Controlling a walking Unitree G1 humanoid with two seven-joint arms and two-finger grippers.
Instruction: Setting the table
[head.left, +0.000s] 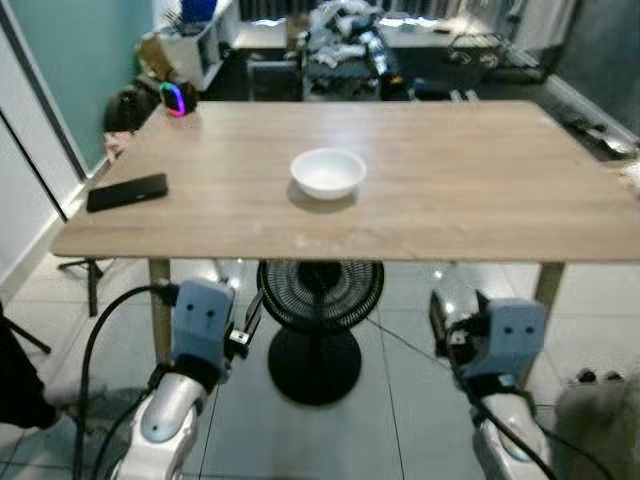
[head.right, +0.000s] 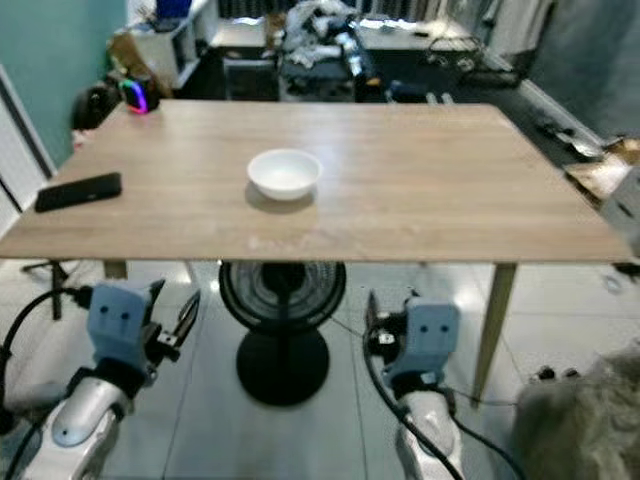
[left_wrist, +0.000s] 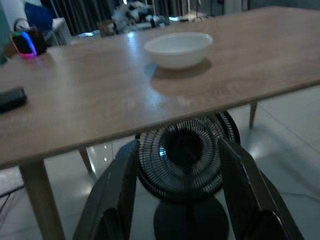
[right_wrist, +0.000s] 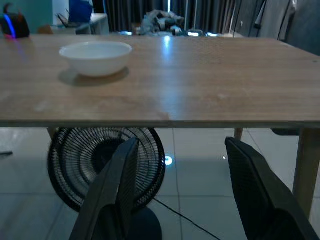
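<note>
A white bowl (head.left: 328, 172) sits upright on the wooden table (head.left: 460, 190), a little left of centre and near the front edge. Both arms are held low in front of the table, below its top. My left gripper (head.left: 245, 325) is open with nothing between its fingers (left_wrist: 115, 195); the left wrist view looks past them at the table edge and the bowl (left_wrist: 178, 48). My right gripper (head.left: 443, 322) is also open and holds nothing, its fingers (right_wrist: 255, 190) pointing under the table edge, with the bowl (right_wrist: 96, 56) further off on the top.
A black phone (head.left: 127, 192) lies at the table's left edge, and a dark gadget with a glowing ring (head.left: 177, 99) stands at the far left corner. A black floor fan (head.left: 320, 310) stands under the table between its legs (head.left: 158, 310). Clutter fills the room behind.
</note>
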